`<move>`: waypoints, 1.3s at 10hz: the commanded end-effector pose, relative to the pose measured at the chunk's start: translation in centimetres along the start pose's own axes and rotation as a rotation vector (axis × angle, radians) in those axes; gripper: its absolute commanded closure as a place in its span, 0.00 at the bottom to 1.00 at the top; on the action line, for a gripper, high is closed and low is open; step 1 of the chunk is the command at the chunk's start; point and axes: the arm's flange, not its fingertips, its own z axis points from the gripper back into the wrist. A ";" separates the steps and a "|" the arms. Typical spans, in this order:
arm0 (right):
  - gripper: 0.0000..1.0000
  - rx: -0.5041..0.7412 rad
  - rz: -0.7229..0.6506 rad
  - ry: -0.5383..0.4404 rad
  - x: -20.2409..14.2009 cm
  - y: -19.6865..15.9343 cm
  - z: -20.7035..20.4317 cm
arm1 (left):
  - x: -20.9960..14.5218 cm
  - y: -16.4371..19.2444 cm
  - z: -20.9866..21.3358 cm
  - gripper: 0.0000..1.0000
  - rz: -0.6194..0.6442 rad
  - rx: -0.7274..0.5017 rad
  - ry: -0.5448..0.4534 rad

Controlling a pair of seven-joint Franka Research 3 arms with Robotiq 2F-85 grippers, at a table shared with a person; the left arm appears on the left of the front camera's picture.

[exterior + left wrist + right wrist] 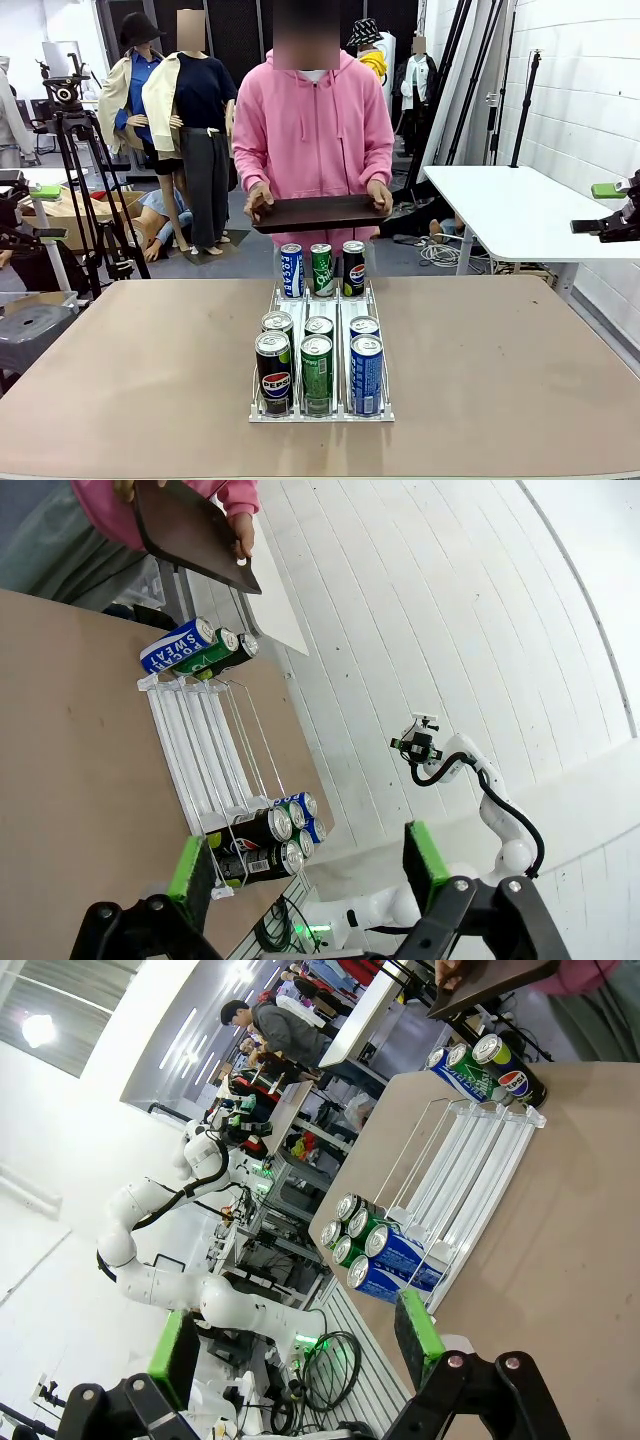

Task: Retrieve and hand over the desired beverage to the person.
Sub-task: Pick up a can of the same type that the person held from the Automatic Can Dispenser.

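A white wire rack (322,412) stands mid-table and holds beverage cans. At its far end are a blue can (291,270), a green can (321,270) and a black Pepsi can (354,268). Several more cans fill the near end, fronted by a black Pepsi (273,372), a green can (316,372) and a blue can (366,372). The person (315,120) in a pink hoodie stands at the far edge, both hands on a dark tray (318,212). My left gripper (308,870) and right gripper (297,1345) are open and empty, well off to either side of the rack (200,750) (470,1160).
A white side table (500,200) stands at the back right. A camera tripod (70,110) and cardboard boxes are at the back left. Bare tabletop (500,360) lies on both sides of the rack.
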 end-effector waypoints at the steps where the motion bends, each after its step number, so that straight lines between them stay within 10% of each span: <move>1: 0.00 0.014 -0.008 -0.001 -0.2 0.0 -0.1 | -0.3 0.0 0.1 0.00 0.000 -0.006 0.002; 13: 0.00 0.014 -0.008 -0.001 -0.2 0.0 -0.1 | -0.3 0.0 0.1 0.00 0.000 -0.006 0.002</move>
